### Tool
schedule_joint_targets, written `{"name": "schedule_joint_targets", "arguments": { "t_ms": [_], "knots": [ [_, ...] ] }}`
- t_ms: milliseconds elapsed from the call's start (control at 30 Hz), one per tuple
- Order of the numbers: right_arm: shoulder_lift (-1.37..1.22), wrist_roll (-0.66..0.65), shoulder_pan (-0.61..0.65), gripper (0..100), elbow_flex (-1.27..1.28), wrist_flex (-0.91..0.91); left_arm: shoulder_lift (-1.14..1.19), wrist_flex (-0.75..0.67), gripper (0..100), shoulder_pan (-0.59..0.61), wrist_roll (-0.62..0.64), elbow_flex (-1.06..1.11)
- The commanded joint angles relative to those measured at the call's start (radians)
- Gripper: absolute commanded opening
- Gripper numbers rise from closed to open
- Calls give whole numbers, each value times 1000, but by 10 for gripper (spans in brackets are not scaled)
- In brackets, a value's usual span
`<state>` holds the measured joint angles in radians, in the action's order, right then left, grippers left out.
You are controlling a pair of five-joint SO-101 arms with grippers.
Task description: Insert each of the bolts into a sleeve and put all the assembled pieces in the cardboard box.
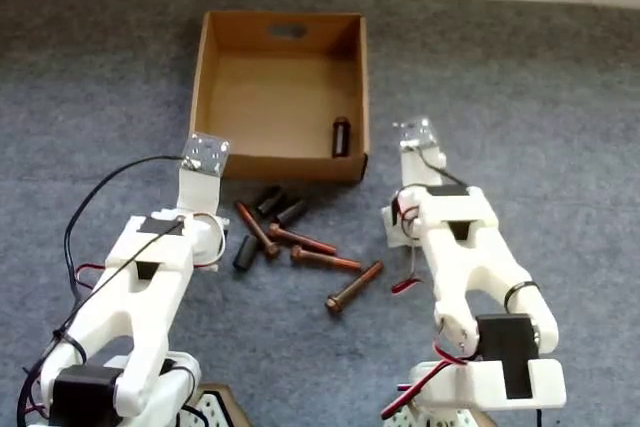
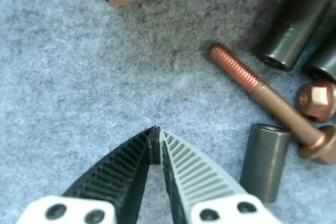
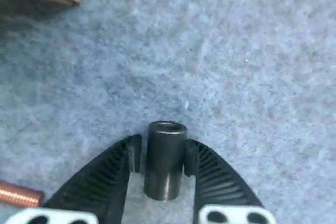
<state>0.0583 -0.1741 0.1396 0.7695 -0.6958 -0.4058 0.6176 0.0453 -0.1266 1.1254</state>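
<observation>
Grey carpet [image 1: 540, 87] carries everything. The right gripper [image 3: 161, 144] has a dark sleeve [image 3: 165, 163] between its part-open fingers, just off the near right corner of the box [image 1: 285, 168]. The sleeve's long axis runs along the fingers, and its open mouth points away from the wrist. The left gripper [image 2: 156, 132] is pressed together on nothing, its tips meeting over bare carpet near the box's front wall. The bolt [image 2: 265, 94] closest to it lies just beside it, on the side toward the right arm. It slants with its threaded end toward the box and its head toward the robot, near a loose sleeve [image 2: 265, 161]. The left arm is the nearer one to this bolt. As I judge it, the left gripper must spread, shift sideways over the shank, then line the threads up with the sleeve's mouth. More bolts [image 1: 325, 260] lie between the arms. One dark piece [image 1: 341, 136] stands in the box's near right corner; whether it holds a bolt I cannot tell
</observation>
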Motion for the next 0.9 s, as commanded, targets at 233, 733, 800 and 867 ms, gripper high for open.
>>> {"name": "schedule_joint_targets", "arguments": {
  "t_ms": [233,733,800,867],
  "knots": [
    [13,-60,-22,18,82,162,2,-12,11,-18,-3,-38],
    [771,-66,-5,6,372,31,1,-12,13,-18,-6,-38],
    [863,-41,-4,6,417,38,1,-11,13,-18,-6,-39],
    [932,51,-5,6,470,82,2,-6,14,-18,-6,-45]
  ]
}}
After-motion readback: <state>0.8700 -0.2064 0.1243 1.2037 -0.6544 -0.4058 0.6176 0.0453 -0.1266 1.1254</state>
